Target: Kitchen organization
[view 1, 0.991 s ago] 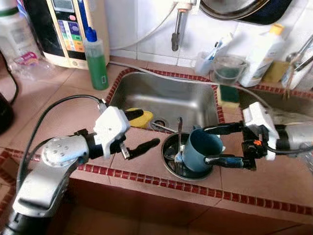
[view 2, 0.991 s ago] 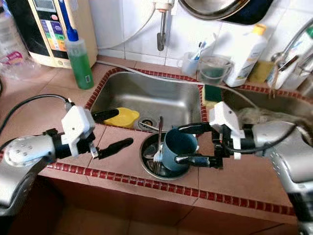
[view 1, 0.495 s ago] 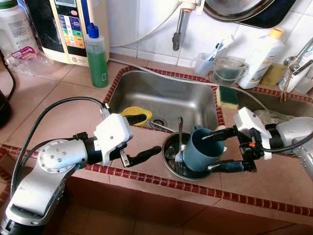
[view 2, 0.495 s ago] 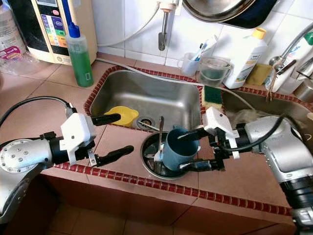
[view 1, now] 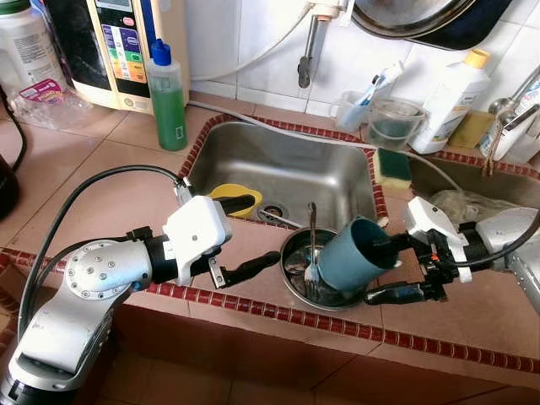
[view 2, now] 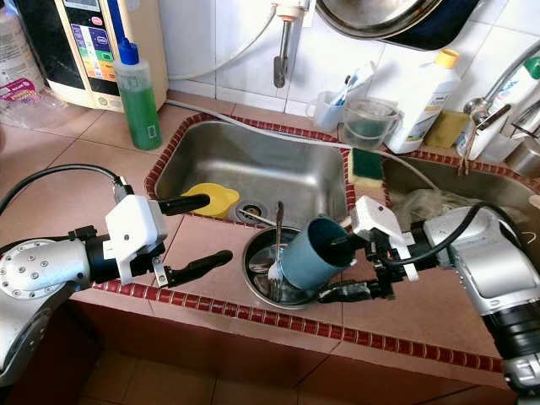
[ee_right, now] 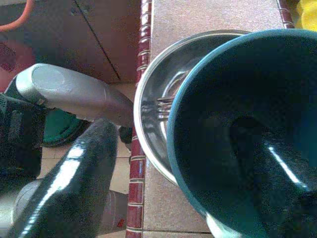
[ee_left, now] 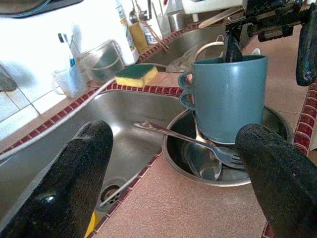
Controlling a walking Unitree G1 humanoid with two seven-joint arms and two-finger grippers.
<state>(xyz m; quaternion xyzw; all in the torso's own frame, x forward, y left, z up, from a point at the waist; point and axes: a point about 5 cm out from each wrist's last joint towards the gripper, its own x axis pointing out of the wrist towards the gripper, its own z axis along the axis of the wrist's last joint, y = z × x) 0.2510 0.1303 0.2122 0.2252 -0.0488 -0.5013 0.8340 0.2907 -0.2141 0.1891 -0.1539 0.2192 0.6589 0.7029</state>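
1. No word, brand or number legible anywhere.
2. Coloured button panel and small display on the cream appliance (view 1: 114,46) against the wall: print too small to make out.
3. Label on the green bottle (view 1: 168,99) beside it: blurred, unreadable.
4. Pink label on the clear plastic container (view 1: 29,51) at the far left: lettering not resolvable.
5. White bottle with yellow cap (view 1: 454,97) behind the sink: no readable marking.

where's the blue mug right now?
The blue mug is tilted over the steel bowl on the counter ledge in front of the sink, with one finger of the open right gripper inside it, beside the fork standing in that bowl.
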